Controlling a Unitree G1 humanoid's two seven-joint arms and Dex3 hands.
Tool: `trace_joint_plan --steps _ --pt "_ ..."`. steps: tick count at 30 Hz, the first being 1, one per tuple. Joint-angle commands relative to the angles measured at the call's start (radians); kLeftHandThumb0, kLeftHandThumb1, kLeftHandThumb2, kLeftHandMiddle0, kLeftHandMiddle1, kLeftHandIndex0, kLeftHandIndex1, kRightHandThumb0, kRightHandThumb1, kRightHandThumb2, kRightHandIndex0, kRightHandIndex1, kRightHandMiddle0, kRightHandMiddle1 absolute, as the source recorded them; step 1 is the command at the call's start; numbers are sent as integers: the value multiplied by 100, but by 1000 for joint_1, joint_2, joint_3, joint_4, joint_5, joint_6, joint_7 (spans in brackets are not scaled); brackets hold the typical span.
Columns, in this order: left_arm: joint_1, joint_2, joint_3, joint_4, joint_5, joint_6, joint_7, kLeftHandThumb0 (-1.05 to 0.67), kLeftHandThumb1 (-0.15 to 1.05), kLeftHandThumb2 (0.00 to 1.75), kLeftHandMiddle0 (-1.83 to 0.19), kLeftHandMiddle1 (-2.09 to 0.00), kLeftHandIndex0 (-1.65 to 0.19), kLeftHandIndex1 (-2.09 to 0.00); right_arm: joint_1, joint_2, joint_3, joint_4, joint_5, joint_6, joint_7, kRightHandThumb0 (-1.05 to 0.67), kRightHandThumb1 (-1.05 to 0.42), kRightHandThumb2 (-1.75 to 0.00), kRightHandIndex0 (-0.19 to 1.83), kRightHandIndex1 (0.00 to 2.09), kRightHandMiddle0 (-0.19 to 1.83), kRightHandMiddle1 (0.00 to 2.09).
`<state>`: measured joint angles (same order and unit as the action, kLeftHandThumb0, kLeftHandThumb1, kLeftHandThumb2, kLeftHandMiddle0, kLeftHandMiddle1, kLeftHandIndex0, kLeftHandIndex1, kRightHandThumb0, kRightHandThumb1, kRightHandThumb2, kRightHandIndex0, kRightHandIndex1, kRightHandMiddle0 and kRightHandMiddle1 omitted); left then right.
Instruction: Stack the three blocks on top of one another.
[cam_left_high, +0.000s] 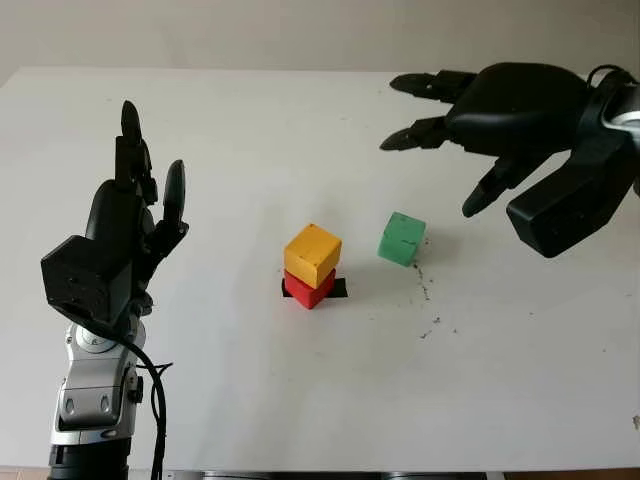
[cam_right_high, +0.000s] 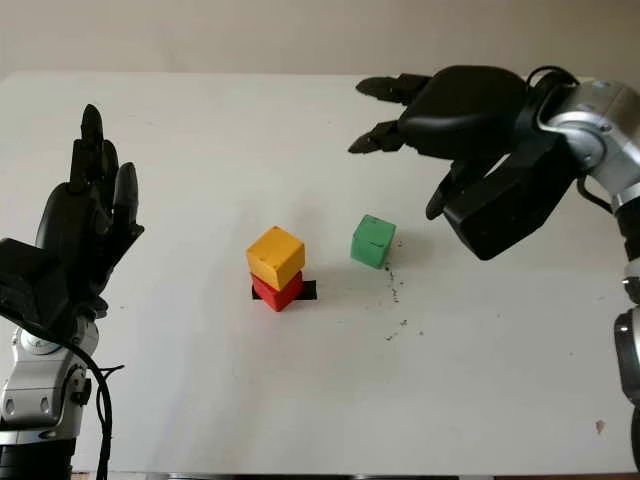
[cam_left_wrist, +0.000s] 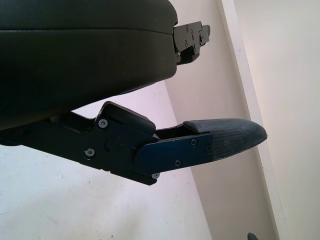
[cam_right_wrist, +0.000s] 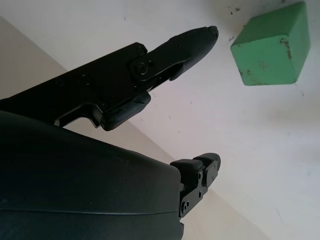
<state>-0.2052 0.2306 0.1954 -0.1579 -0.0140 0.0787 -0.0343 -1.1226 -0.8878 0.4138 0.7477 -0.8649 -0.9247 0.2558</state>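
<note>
A yellow block (cam_left_high: 312, 253) sits on a red block (cam_left_high: 308, 288) at the middle of the white table (cam_left_high: 250, 400), over a small black mark. A green block (cam_left_high: 401, 238) (cam_right_wrist: 270, 45) stands on the table just to the right of the stack, apart from it. My right hand (cam_left_high: 440, 120) hovers open above and behind the green block, holding nothing. My left hand (cam_left_high: 140, 215) is raised open at the left, well away from the blocks.
Small dark specks (cam_left_high: 428, 320) lie on the table in front of the green block. The table's far edge (cam_left_high: 200, 70) meets a pale wall.
</note>
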Motion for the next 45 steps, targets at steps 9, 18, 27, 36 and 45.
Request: trace_joint_plan --steps 9,18,27,36,45 --pt "-10 11 1 2 -1 -2 -11 -83 105 62 19 -2 19 -4 -15 27 88 86 -92 -30 -132 -63 -86 -6 -7 5 34 13" --pt "-8 10 6 -4 -6 2 -13 -83 105 62 19 -2 19 -4 4 36 114 118 -79 -53 -120 -64 -85 -5 -8 5 37 13" --pt "-5 14 10 -3 -9 -4 -19 -83 105 62 19 -1 19 -4 31 59 115 125 -50 -57 -108 -67 -86 -6 -4 7 42 15" --pt "-3 12 10 -9 -10 4 -19 -84 105 61 19 -1 19 -4 39 96 116 139 -35 -57 -115 -58 -88 -6 -3 6 44 15" --pt "5 14 8 -10 -1 0 -17 -83 105 62 19 -2 19 -5 32 123 136 173 -57 -50 -175 -54 -89 -6 0 7 51 19"
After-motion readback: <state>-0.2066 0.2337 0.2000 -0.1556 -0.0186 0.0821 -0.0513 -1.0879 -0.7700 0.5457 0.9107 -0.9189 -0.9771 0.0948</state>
